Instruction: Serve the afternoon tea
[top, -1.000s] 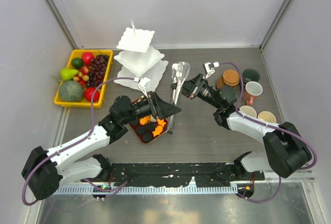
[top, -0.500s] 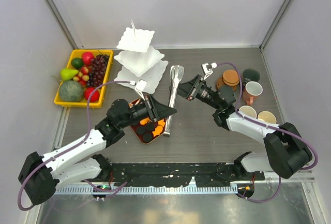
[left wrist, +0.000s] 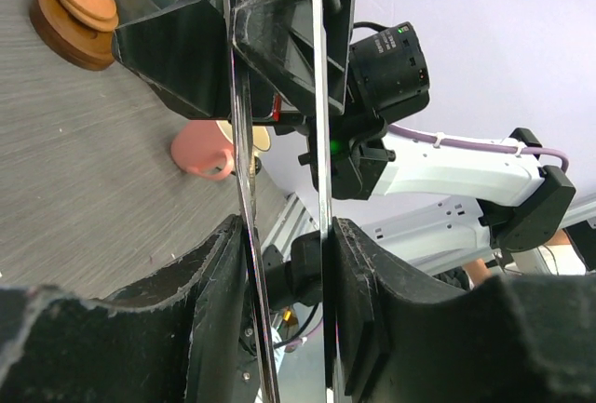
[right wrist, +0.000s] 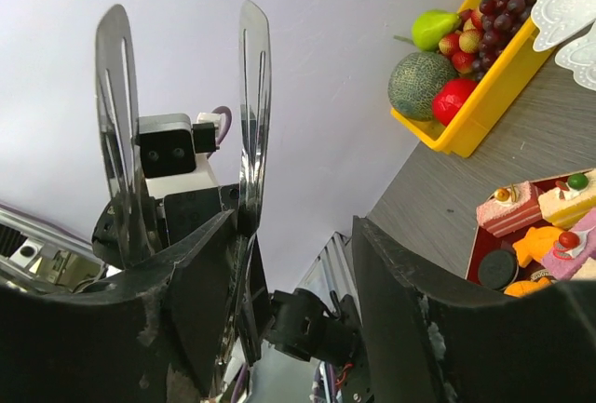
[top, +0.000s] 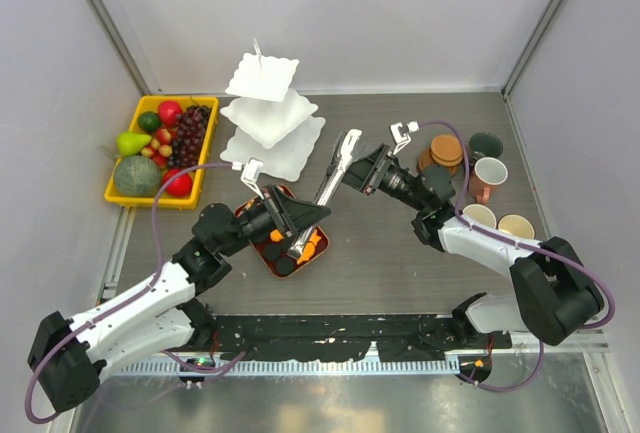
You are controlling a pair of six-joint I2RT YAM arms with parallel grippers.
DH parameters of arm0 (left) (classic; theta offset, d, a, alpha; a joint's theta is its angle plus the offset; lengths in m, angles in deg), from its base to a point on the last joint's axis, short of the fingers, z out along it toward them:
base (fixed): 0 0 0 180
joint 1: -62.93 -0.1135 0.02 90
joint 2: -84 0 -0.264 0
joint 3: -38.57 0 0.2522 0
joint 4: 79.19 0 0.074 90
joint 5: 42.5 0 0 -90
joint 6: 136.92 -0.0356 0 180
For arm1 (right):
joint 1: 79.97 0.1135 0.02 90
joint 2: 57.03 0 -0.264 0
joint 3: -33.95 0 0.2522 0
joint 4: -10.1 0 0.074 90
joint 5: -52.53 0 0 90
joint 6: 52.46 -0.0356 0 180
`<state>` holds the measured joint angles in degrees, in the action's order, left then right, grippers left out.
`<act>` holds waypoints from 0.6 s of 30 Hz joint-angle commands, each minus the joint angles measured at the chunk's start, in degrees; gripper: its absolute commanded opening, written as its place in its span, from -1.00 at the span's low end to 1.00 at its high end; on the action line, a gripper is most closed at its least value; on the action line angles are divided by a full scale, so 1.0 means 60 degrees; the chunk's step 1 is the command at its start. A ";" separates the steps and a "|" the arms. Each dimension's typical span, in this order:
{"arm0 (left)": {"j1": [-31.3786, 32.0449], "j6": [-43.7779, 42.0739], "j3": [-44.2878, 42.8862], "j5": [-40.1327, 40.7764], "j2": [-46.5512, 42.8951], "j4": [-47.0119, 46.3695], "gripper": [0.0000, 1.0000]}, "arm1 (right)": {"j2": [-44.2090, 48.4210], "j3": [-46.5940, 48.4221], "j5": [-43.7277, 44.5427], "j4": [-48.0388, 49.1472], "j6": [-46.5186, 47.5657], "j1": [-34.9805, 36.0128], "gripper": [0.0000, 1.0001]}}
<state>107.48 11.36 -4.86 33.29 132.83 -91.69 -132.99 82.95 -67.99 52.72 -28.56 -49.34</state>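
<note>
1. Looking from above, we find the tongs [top: 325,188] held between the two arms, slanting from far right to near left, with the near tip over a red tray [right wrist: 473,259]
2. We see the left gripper [top: 292,225] clenched on the near part of the tongs; in its wrist view both fingers [left wrist: 209,282] press on the two metal arms from the outside
3. We see the right gripper [top: 362,169] at the far, spoon end of the tongs with its fingers [right wrist: 400,319] spread wide and nothing squeezed between them. One tong arm runs along the inner face of one finger, and the other arm passes behind that same finger
4. We find the pastries [top: 313,244] lying on the red tray, on the table near the middle, just under the left gripper. We can make out orange, black and pink-and-cream pieces
5. We see the white stand [top: 268,118] upright at the far side, left of the middle and just beyond the red tray
6. We see the mugs [top: 489,175] grouped at the right side of the table: a green one farthest, a pink one next, and two beige ones nearest. A stack of coasters [top: 446,150] sits just left of the green and pink ones
7. We see a yellow fruit tray [top: 160,148] at the far left, just beside the stand
</note>
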 commanded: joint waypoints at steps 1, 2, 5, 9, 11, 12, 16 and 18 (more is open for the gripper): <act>-0.0058 -0.0060 0.0052 0.0260 -0.0230 -0.1160 -0.10 | 0.0136 0.0249 0.0034 0.0110 0.0193 -0.0008 0.17; -0.0072 -0.0060 0.0082 0.0275 -0.0244 -0.1189 -0.10 | 0.0122 0.0234 0.0033 0.0125 0.0178 -0.0022 0.18; -0.0087 -0.0002 0.0155 0.0318 -0.0274 -0.1277 -0.08 | 0.0092 0.0234 0.0048 0.0110 0.0134 -0.0008 0.27; -0.0204 0.0319 0.0462 0.0669 -0.0522 -0.1482 -0.08 | 0.0092 0.0205 0.0092 0.0110 0.0105 -0.0008 0.32; -0.0321 0.0466 0.0594 0.0845 -0.0683 -0.1555 -0.09 | 0.0136 0.0161 0.0107 0.0125 0.0105 -0.0008 0.34; -0.0394 0.0467 0.0624 0.0875 -0.0756 -0.1570 -0.08 | 0.0136 0.0147 0.0107 0.0125 0.0105 -0.0008 0.36; -0.0731 0.0409 0.0595 0.0920 -0.1020 -0.1074 -0.08 | 0.0195 0.0029 0.0165 0.0125 0.0119 -0.0008 0.42; -0.0950 0.0292 0.0551 0.0847 -0.1167 -0.0723 -0.08 | 0.0209 -0.0116 0.0180 0.0125 0.0119 0.0007 0.45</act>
<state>103.96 13.74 -0.84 37.15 128.22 -95.21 -133.02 82.87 -67.77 51.36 -28.54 -49.34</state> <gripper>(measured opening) 0.461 0.713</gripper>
